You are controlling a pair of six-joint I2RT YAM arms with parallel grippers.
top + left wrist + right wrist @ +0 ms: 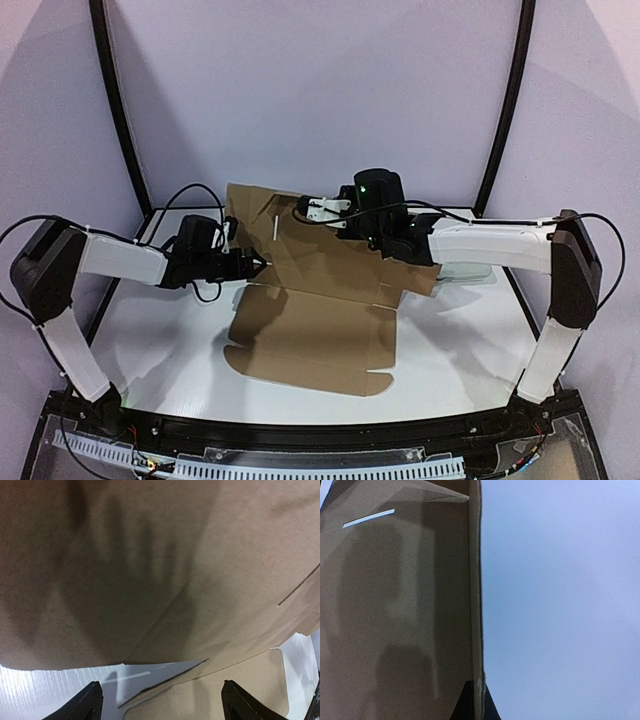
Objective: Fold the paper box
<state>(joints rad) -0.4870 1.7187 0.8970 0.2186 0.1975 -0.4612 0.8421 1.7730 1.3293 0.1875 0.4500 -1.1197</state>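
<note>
Across the white table (450, 350) lies the paper box (310, 335), rear panel raised and pinched shut in the right hand (303, 208), while the left hand (257, 267), fingers apart, faces the box's left edge, just ahead.

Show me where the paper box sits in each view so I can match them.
Top external: the paper box lies centre frame, its far panel raised.
Left wrist: the paper box fills the upper frame.
Right wrist: the paper box fills the left half.
Shared landmark: the pale slit in the raised panel, top left in the right wrist view; unclear in the left wrist.
</note>
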